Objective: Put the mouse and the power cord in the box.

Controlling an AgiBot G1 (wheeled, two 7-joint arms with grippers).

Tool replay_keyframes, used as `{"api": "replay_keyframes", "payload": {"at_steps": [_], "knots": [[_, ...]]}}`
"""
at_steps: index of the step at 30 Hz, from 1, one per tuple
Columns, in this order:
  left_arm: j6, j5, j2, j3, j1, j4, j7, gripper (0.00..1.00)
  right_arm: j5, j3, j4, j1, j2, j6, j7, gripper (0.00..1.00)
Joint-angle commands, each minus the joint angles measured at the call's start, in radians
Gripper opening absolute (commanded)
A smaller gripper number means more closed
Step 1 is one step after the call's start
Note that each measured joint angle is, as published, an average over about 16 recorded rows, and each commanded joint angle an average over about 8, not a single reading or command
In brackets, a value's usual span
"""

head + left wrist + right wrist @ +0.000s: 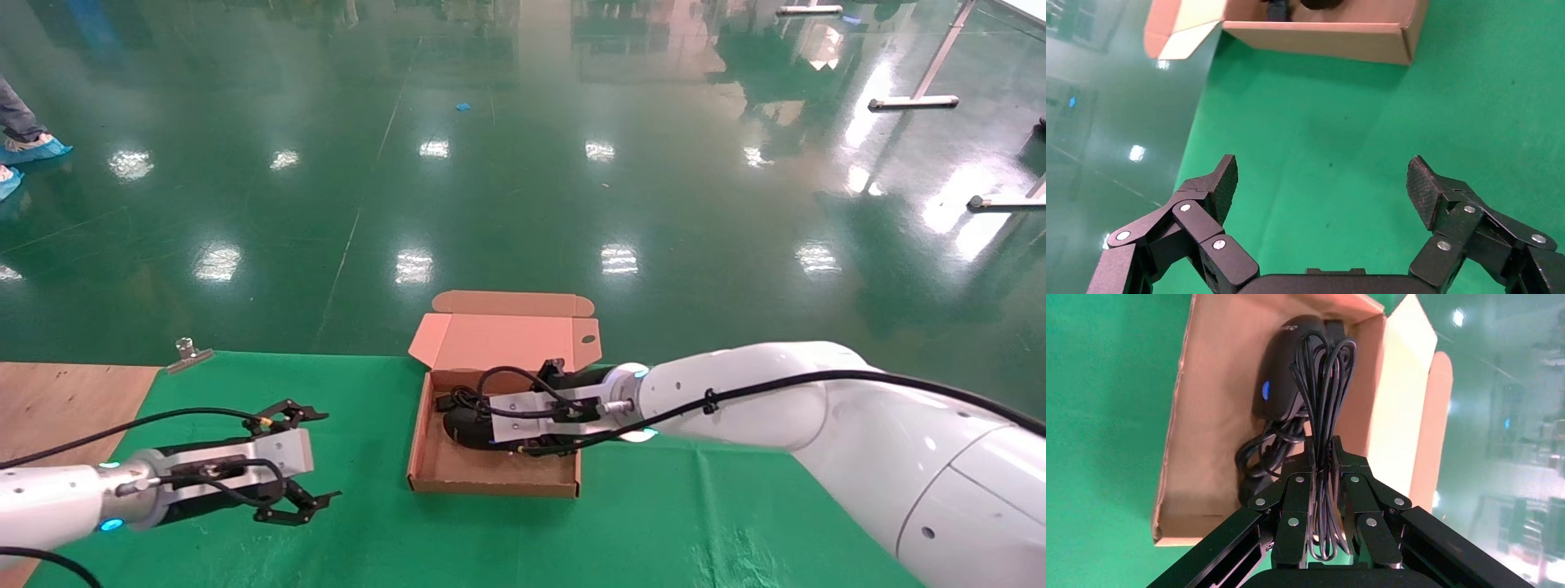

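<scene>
The right end effector is reached over the open box from the robot's right, and its fingers are seen clenched on the bundled power cord. The mouse, marked by a small blue spot on top, is lying inside the box near the hinged lid, which is stood open at the far side with its side flaps spread. Beneath the mouse, in the right wrist view, its own cable is seen lying coiled on the box floor. The box is set on the green cloth covering the worktop. The left end effector is held above the cloth to the left of the box, well apart from it, with its fingers spread wide and nothing between them.
</scene>
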Motion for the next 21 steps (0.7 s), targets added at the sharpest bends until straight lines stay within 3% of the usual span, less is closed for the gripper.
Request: {"api": "replay_keyframes", "payload": {"at_steps": [1, 11, 21], "knots": [[-0.003, 0.001, 0.023, 0.000, -0.003, 0.029, 0.016, 1.00, 0.012, -0.007, -0.009, -0.007, 0.000, 0.010, -0.008, 1.00], [-0.008, -0.014, 0.090, -0.011, -0.011, 0.142, 0.084, 1.00, 0.074, -0.029, -0.024, -0.003, 0.000, 0.017, -0.051, 1.00], [0.045, -0.078, 0.104, -0.053, -0.001, 0.177, 0.110, 1.00, 0.102, -0.043, -0.031, -0.004, 0.000, 0.023, -0.066, 1.00]]}}
